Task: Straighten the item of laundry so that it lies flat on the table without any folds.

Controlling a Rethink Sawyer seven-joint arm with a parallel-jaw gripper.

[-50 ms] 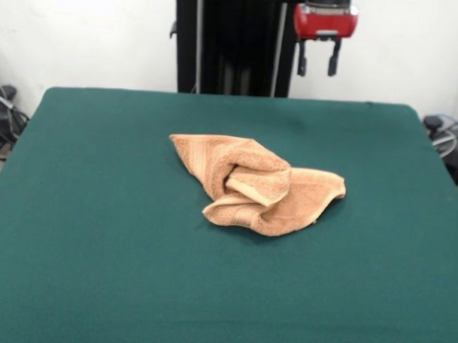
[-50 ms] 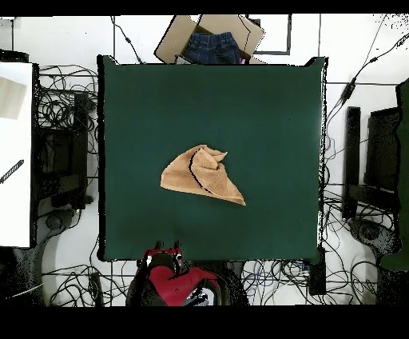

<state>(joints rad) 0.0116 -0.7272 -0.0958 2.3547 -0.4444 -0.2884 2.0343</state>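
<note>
A crumpled orange-tan terry-cloth towel (image 1: 257, 185) (image 2: 202, 174) is lying mid-bench on the dark green felt bench (image 1: 99, 235) (image 2: 264, 112); the red gripper (image 1: 317, 68) is hanging well apart, fingers (image 1: 301, 65) released.

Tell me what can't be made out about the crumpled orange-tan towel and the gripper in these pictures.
- Orange-tan terry-cloth towel: in both views its own folds hide its underside and inner layers.
- Red and black gripper: front view's top edge cuts off the arm above it; in the overhead view its fingers are too small to make out.

Cloth on felt — soft, matt surfaces

We see a nubby terry towel (image 1: 260, 185) on the table (image 1: 98, 250) — its green top felt-like, unglossed.
</note>
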